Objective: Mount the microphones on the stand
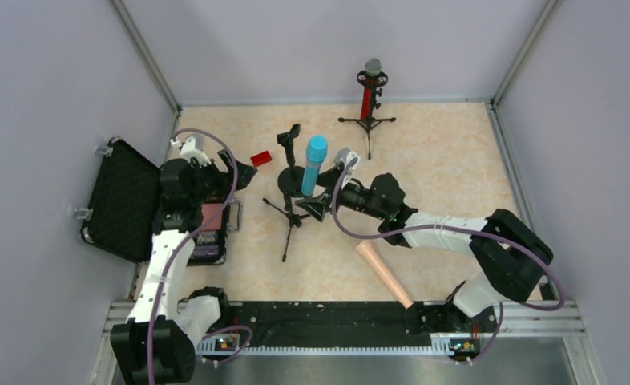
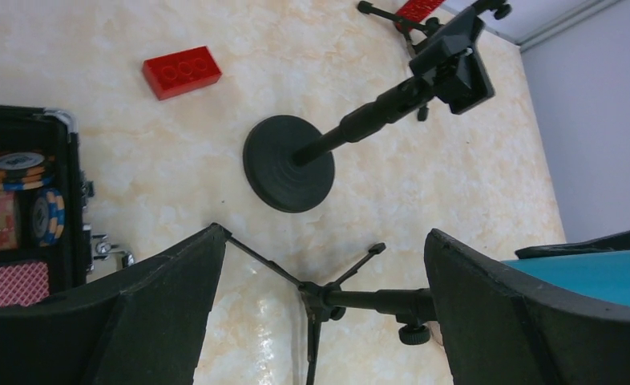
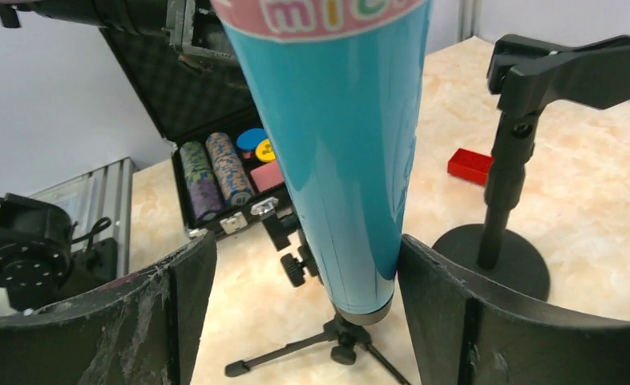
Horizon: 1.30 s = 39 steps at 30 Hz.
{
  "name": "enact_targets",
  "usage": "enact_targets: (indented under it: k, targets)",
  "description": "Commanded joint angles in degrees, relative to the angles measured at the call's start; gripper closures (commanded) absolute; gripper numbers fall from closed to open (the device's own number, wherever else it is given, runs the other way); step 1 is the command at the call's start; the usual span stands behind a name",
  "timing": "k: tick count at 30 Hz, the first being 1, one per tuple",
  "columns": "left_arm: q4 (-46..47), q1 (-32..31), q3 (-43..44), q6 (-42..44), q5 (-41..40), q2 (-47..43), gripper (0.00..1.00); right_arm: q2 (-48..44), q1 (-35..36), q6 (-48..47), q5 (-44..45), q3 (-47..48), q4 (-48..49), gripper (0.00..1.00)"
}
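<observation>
My right claw (image 3: 304, 247) stands apart, one finger on each side of the cyan-blue microphone (image 3: 336, 160), low on its body. There is a clear gap beside one finger. The other finger is touching the microphone or just beside it; I cannot tell which. The microphone stands upright with its lower end seated in a small tripod stand (image 3: 345, 341) near the middle of the table (image 1: 440, 160).

My left claw (image 2: 325, 233) is spread wide and grips nothing. It hangs over the table to the left of the tripod's legs, near a round-base stand (image 2: 289, 164) whose clip (image 3: 568, 68) is empty.

The red microphone (image 1: 368, 95), with its grey mesh head, stands upright in a second tripod stand (image 1: 367, 120) at the far side of the table. The peach-pink microphone (image 1: 384, 273) lies flat on the table beside my right arm, well apart from every stand.

A small red block (image 1: 261, 158) lies near the round base. An open black case (image 1: 123, 196) holding poker chips sits at the left edge.
</observation>
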Motion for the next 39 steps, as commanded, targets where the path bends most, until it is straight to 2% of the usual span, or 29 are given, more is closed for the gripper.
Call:
enact_targets:
  k: [1,5,12,17,20,27,33,39]
  targets:
    - [9.01,0.43,-1.39,-0.41,8.36,-1.06,0.01,-6.10,0.62,1.19,-3.51,-0.13,-0.86,0.19]
    - [18.12,0.43,-3.71,-3.26,17.94,0.10,0.01,-9.19,0.38,2.64,-2.80,-2.29,-0.36,0.16]
    - [24.07,0.16,-5.04,-6.68,23.96,1.86,0.03,-11.76,-1.72,7.38,-4.02,-6.14,2.72,0.13]
    - [23.89,-1.63,-4.55,-6.57,27.03,3.78,0.05,-11.85,-3.86,10.64,-5.97,-7.94,5.23,0.13]
    - [20.04,-4.76,-3.09,-2.60,27.21,4.14,0.05,-11.83,-4.82,12.49,-7.18,-8.83,6.91,0.13]
    - [4.51,-16.00,0.51,15.44,18.67,1.28,0.02,-12.78,-5.70,12.92,-7.53,-9.91,6.84,0.13]
    - [1.64,-22.26,-1.21,24.36,5.28,-3.90,0.02,-13.42,-5.98,12.93,-7.45,-10.37,6.71,0.13]
    - [0.77,-25.43,-0.91,27.40,1.98,-3.66,0.05,-13.39,-6.07,12.94,-7.59,-10.69,7.02,0.13]
